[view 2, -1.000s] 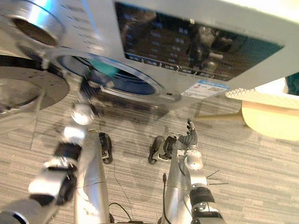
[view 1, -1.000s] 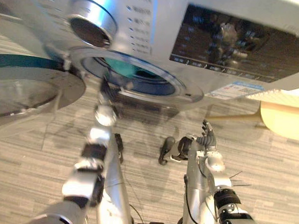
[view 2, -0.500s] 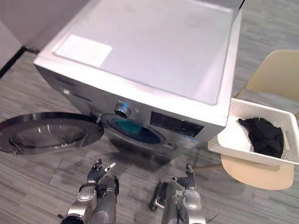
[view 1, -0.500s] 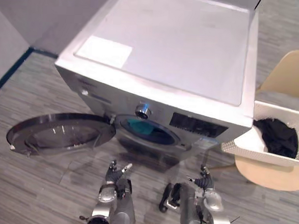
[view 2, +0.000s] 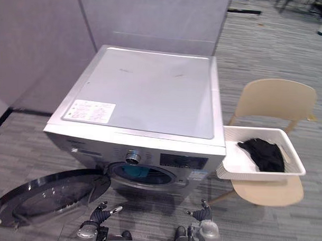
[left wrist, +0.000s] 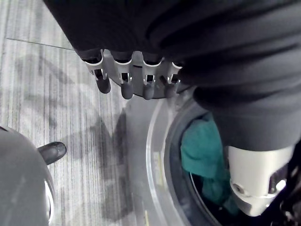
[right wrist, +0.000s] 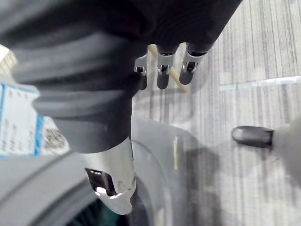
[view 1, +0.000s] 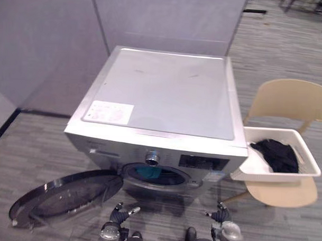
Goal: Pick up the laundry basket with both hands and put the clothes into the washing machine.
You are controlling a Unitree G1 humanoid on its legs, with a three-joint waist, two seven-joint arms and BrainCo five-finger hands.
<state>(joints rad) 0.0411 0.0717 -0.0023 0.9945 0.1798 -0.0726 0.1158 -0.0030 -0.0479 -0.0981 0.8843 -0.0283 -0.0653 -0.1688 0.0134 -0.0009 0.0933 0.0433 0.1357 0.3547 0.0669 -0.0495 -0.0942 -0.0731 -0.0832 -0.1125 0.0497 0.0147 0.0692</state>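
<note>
A: Where is the laundry basket?

B: The white laundry basket (view 1: 278, 177) rests on the seat of a beige chair (view 1: 286, 101), just beside the washing machine (view 1: 167, 99) at its right front corner. I cannot tell whether its rim touches the machine.

A: And the clothes?

B: A heap of black clothes (view 1: 275, 155) lies inside the basket, toward the end farther from the washing machine. A teal cloth (left wrist: 202, 150) sits in the machine's drum, showing through the round opening.

A: How does the door stand?

B: The round glass door (view 1: 63, 199) is swung wide open to the left of the washing machine, low over the grey floor (view 1: 290, 45). A silver dial (view 1: 152, 158) sits on the machine's front, just above the opening.

A: What about the hands?

B: The left hand (view 1: 118, 214) hangs low in front of the washing machine, below the opening and near the door's hinge side. Its fingers (left wrist: 124, 82) are straight and loose, the thumb apart, and it holds nothing. The right hand (view 1: 219, 214) hangs in front of the machine's right front corner, well apart from the basket. Its fingers (right wrist: 162, 70) are likewise stretched and slack, with nothing in them.
</note>
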